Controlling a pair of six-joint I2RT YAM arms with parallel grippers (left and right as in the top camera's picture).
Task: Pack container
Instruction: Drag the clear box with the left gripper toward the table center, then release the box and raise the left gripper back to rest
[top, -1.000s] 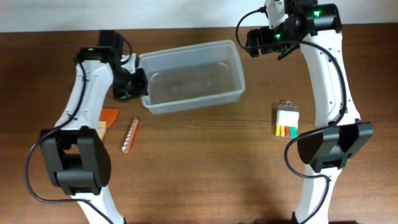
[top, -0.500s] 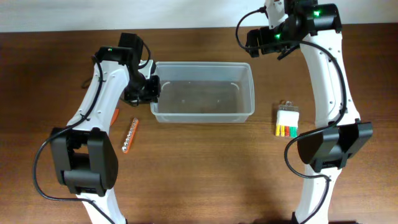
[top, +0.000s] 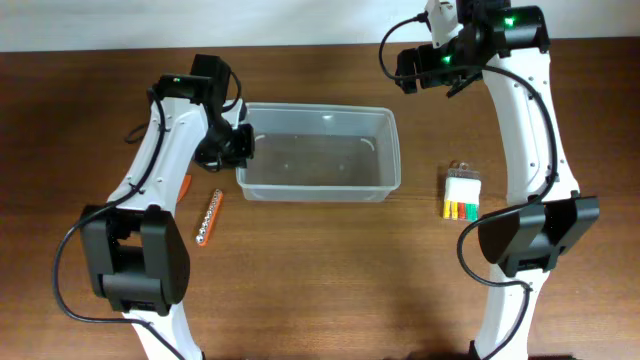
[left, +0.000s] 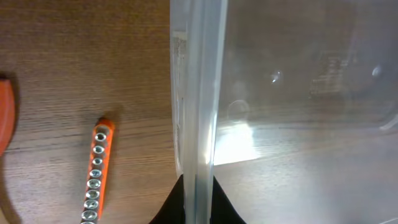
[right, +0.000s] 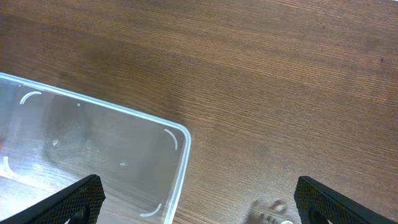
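Here, the clear plastic container (top: 318, 152) sits lidless on the wooden table (top: 330, 290), toward the back and between the two arms, its long sides running left to right. The left end effector (top: 240, 146) is closed on the container's left short wall. In the left wrist view its dark fingers (left: 169, 210) pinch that wall from both sides, one inside and one outside. The right end effector (top: 405, 68) hangs above the table near the container's right rear corner, its jaws spread wide with nothing held (the right wrist view looks down between them onto that corner). An orange strip of metal bits (top: 208, 217) lies on the table near the container's front left corner, not touching it. A small white block with coloured ends (top: 461, 193) lies to the container's right, clearly apart.
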